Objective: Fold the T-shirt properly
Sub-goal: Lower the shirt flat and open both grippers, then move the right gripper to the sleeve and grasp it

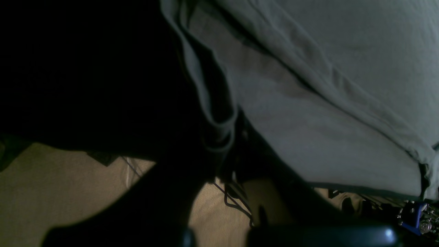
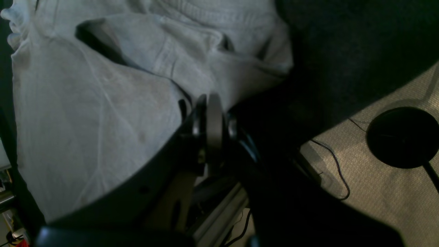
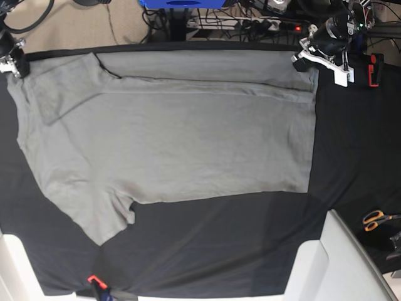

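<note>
T-shirt [image 3: 169, 132] lies spread on the black cloth [image 3: 213, 244] covering the desk — far long edge folded over in a strip. Left gripper [image 3: 305, 58] closed, pinching the T-shirt's far hem corner. Right gripper [image 3: 14, 64] closed on the T-shirt's far corner at the sleeve end. Orange-handled scissors [image 3: 376, 219] lie well apart.
</note>
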`<control>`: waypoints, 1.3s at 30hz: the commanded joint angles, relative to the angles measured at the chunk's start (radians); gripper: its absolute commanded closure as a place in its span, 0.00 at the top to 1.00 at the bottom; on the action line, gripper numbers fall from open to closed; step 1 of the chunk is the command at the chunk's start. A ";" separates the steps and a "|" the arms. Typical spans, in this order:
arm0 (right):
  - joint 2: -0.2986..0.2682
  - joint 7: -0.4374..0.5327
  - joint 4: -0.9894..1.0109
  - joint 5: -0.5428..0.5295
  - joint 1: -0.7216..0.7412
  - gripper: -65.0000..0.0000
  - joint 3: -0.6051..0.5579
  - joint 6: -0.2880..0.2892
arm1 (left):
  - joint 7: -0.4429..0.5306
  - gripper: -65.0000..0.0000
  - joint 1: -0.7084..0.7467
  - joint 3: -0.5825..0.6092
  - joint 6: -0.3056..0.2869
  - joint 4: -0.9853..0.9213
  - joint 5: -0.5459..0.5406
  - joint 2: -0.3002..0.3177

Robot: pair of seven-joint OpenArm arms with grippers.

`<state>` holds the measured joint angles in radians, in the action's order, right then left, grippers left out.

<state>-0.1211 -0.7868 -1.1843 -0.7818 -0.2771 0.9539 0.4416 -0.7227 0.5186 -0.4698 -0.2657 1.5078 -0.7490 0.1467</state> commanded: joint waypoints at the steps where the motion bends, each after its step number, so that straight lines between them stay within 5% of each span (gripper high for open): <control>1: -0.022 0.017 -0.013 -0.012 -0.001 0.01 0.010 0.003 | 0.013 0.00 0.010 -0.007 -0.002 0.012 -0.004 0.011; 8: -0.022 0.017 -0.021 -0.012 -0.004 0.42 0.012 0.000 | 0.008 0.00 0.035 -0.134 -0.002 0.014 -0.004 -0.002; 12: -0.022 0.019 -0.047 -0.012 -0.006 0.64 0.012 0.000 | 0.008 0.50 0.039 -0.185 -0.002 0.020 -0.004 0.003; 14: -0.013 0.019 -0.075 -0.012 -0.007 0.68 0.012 0.000 | 0.008 0.72 0.038 -0.172 -0.004 0.029 -0.004 0.006; 18: 0.010 0.019 -0.151 -0.009 -0.009 0.68 0.014 -0.003 | 0.008 1.00 0.042 -0.108 -0.004 0.089 -0.004 0.001; 24: 0.021 0.051 -0.262 -0.005 -0.004 0.69 0.024 -0.060 | 0.008 1.00 0.042 -0.186 -0.004 0.150 -0.004 -0.002; 29: -0.107 0.076 -0.227 -0.005 0.097 0.69 -0.114 -0.059 | 0.008 1.00 -0.013 -0.298 -0.002 0.202 0.001 0.040; 36: -0.340 0.320 0.168 -0.003 0.375 0.69 -0.551 -0.057 | 0.007 1.00 -0.137 -0.304 -0.002 0.207 0.208 0.127; 39: -0.386 0.467 0.409 -0.003 0.510 0.69 -0.757 -0.057 | 0.007 1.00 -0.168 -0.303 -0.004 0.207 0.279 0.130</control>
<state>-0.4808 -0.3405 -0.7696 -0.7670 0.2146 0.1913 0.3794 -0.7326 0.3538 -0.7647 -0.2665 1.6993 -0.4667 0.2577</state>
